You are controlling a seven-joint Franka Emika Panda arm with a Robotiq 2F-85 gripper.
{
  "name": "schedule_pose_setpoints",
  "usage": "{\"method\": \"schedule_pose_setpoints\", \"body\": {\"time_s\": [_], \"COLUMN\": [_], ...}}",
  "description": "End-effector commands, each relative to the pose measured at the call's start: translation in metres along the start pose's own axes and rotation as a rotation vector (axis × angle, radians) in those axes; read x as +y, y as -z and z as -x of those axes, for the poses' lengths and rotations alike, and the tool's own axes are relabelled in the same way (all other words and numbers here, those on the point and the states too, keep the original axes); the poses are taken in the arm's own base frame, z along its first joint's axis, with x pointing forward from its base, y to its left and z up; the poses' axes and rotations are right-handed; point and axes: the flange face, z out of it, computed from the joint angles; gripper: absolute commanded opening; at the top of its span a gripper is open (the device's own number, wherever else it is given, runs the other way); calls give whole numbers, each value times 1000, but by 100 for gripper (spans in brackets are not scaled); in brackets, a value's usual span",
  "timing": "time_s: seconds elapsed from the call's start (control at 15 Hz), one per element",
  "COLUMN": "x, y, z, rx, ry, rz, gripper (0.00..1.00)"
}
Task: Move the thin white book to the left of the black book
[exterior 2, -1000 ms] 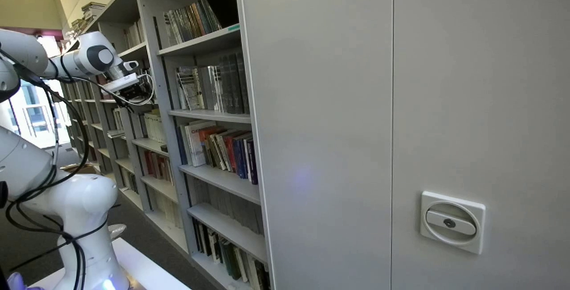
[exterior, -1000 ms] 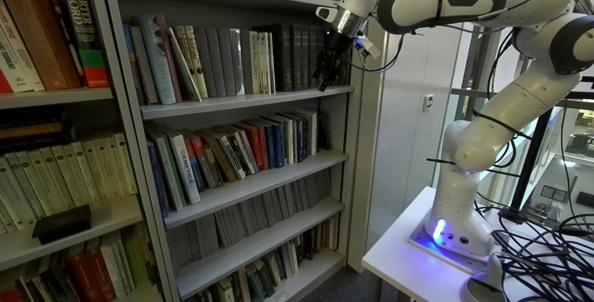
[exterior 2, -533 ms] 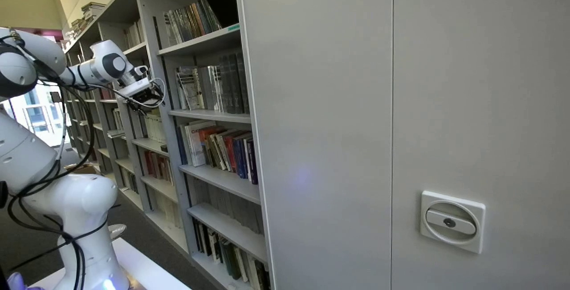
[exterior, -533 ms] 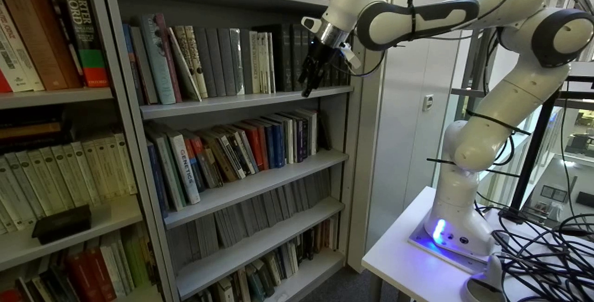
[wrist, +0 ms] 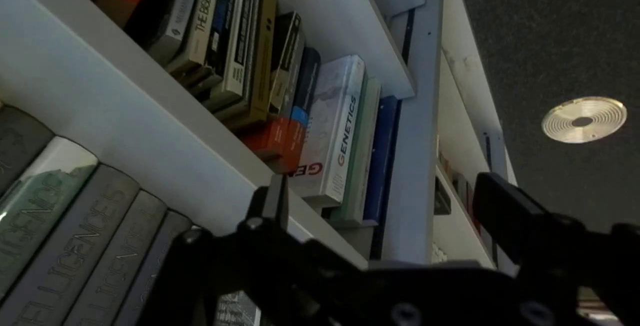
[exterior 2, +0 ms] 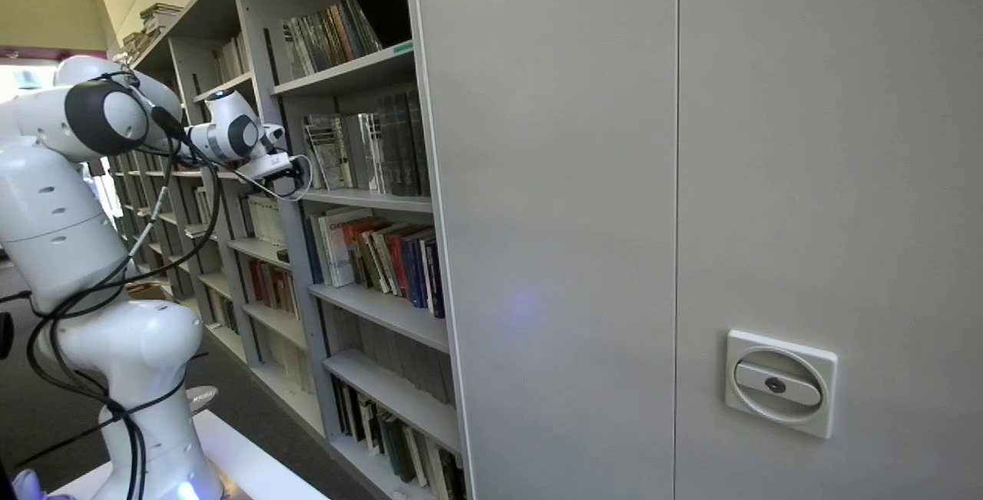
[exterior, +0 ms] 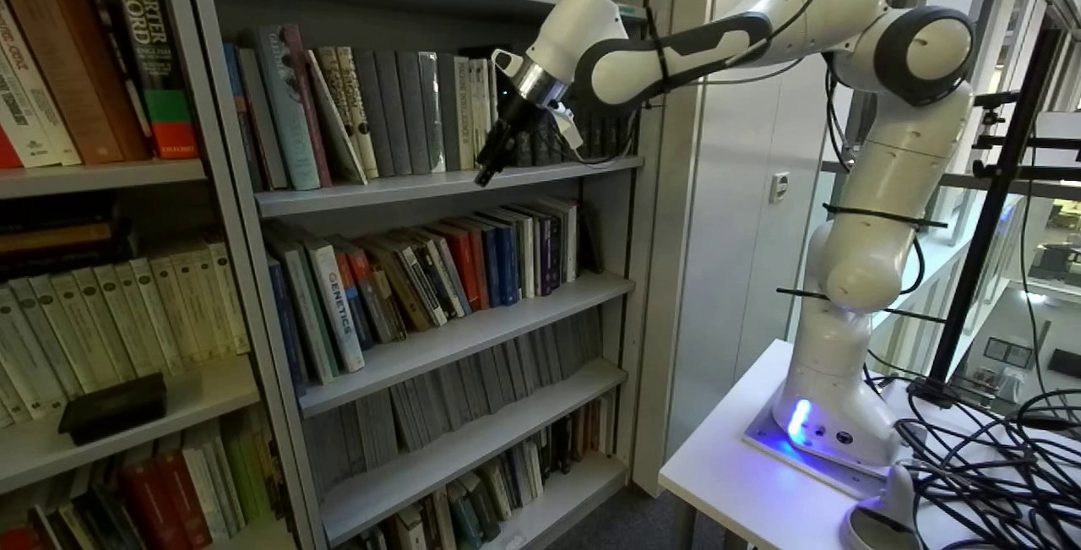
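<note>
Tall grey shelving [exterior: 498, 326], crowded with books, is found as the background; most volumes are apparently kept standing by the pressure of their neighbours. Near it a white rectangular table [exterior: 718, 465] is placed, presumably so that the shelves can be reached by the jointed white robot arm [exterior: 908, 170], which is mounted upon it. At one end of an upper shelf [exterior: 405, 189], thick rectangular black books [exterior 2: 403, 143] are packed; the one meant by the task is probably among these. In front of this shelf the black two-fingered claw [wrist: 382, 181] is held, pointed downward, its fingers [wrist: 275, 201] spread wide and nothing grasped, presumably to take in a thin spine. The very slim pale-white book [exterior: 339, 117] is most likely the one leaned on the same shelf against cream patterned spines [exterior: 360, 115], tilted, it seems, because a gap is left on its other side. Other slim white spines [exterior: 476, 102] are seen near the black books, so certainty cannot be given.
</note>
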Motion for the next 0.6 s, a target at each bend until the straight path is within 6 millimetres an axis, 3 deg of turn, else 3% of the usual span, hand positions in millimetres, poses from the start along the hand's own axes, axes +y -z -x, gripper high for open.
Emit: {"method": "schedule_pose_setpoints", "body": {"time_s": [0.0, 0.07, 0.13, 0.53], "x": [11, 11, 7, 5], "y": [-11, -12, -13, -20], "z": [-35, -38, -22, -23], "rx": [108, 121, 68, 62], "ry": [-71, -71, -63, -65], "rz": [-62, -75, -50, -59], "gripper": [100, 100, 100, 100]}}
